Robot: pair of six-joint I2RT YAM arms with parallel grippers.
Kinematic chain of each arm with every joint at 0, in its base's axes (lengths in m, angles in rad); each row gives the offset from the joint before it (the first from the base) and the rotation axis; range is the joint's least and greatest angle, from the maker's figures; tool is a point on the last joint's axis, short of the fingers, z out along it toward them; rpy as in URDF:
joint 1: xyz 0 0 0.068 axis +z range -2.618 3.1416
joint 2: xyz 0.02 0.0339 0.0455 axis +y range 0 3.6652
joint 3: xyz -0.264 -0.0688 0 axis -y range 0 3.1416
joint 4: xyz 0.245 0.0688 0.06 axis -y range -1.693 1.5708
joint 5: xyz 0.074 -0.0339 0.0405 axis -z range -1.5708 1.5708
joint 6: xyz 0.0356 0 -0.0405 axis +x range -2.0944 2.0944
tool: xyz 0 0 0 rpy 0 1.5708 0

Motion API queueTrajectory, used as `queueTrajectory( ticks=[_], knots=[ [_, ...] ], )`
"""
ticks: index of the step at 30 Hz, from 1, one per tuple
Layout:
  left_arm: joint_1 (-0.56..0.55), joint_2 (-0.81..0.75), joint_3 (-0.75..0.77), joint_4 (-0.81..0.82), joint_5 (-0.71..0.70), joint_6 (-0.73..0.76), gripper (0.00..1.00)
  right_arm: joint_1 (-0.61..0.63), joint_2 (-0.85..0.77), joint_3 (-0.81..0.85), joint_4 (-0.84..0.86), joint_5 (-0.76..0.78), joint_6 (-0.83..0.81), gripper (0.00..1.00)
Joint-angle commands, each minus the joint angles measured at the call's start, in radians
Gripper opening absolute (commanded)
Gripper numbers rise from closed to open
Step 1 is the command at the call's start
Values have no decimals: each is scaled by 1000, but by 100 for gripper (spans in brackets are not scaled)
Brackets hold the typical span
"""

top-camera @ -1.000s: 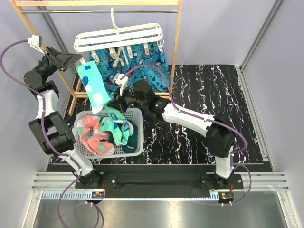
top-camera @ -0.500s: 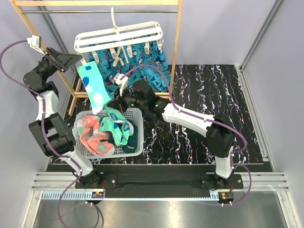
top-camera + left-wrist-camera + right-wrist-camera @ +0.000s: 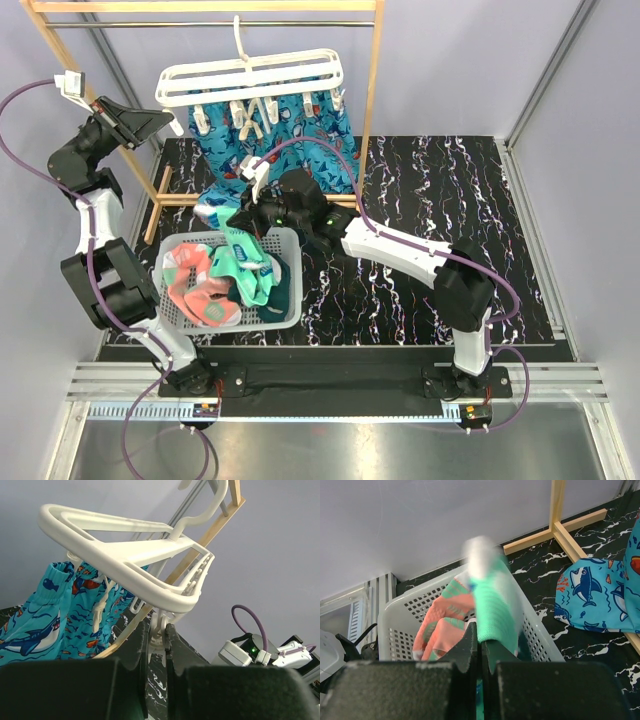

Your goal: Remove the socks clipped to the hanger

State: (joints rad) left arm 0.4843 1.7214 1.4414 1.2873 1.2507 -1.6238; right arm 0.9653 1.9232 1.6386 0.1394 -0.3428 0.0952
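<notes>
The white hanger (image 3: 250, 78) (image 3: 125, 555) hangs by its hook from the wooden rack. My left gripper (image 3: 168, 122) (image 3: 157, 630) is at its left end, shut on a small white clip (image 3: 161, 624) under the frame. No sock hangs from that clip. My right gripper (image 3: 240, 215) (image 3: 481, 635) is shut on a mint green sock (image 3: 238, 232) (image 3: 495, 607), blurred, over the far rim of the white basket (image 3: 293, 262) (image 3: 400, 615). Pink socks (image 3: 190, 278) (image 3: 445, 620), mint socks (image 3: 248, 270) and a dark teal sock (image 3: 282, 290) lie in the basket.
A blue patterned cloth (image 3: 290, 140) (image 3: 45, 615) (image 3: 590, 595) hangs from the hanger's clips, its lower end on the black marbled table (image 3: 440, 200). The wooden rack (image 3: 375, 90) (image 3: 560, 530) stands behind the basket.
The mint green sock has come off the hanger's left clip and dropped toward the basket in my right gripper. My left gripper's jaws have closed on the clip.
</notes>
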Motion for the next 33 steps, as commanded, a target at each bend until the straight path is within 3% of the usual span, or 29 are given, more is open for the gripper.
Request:
queueTrajectory(
  ticks=[1,4,5,7,9,12,17,21,22,25,28,30,32,33],
  knots=[
    [-6,-36,39,296,23,8,0,-8,-39,33,31,-13,8,0],
    [-4,-36,34,284,21,18,0,-7,-43,36,22,-21,12,0],
    [-4,-36,27,271,23,27,18,-8,-43,38,9,-27,12,0],
    [-4,-40,13,256,18,39,36,-4,-49,41,-7,-15,12,0],
    [-3,-51,-28,232,7,65,48,9,-49,44,-59,50,-34,0],
    [11,-111,-94,79,-13,201,52,12,-23,59,-133,96,-43,0],
    [66,-273,-190,-501,-148,629,61,64,6,11,-163,151,-38,0],
    [126,-350,-197,-806,-326,781,63,104,81,32,-205,188,7,0],
    [137,-373,-188,-995,-382,848,65,127,94,36,-204,186,39,0],
    [143,-405,-168,-1268,-572,924,66,189,149,52,-204,197,66,3],
    [143,-443,-188,-1358,-631,943,66,204,181,72,-248,205,113,19],
    [143,-471,-187,-1443,-706,969,67,202,156,58,-264,244,123,37],
    [143,-511,-174,-1505,-770,1021,69,204,116,46,-291,298,100,46],
    [143,-525,-176,-1525,-793,1033,70,204,67,21,-294,307,81,58]
  ],
)
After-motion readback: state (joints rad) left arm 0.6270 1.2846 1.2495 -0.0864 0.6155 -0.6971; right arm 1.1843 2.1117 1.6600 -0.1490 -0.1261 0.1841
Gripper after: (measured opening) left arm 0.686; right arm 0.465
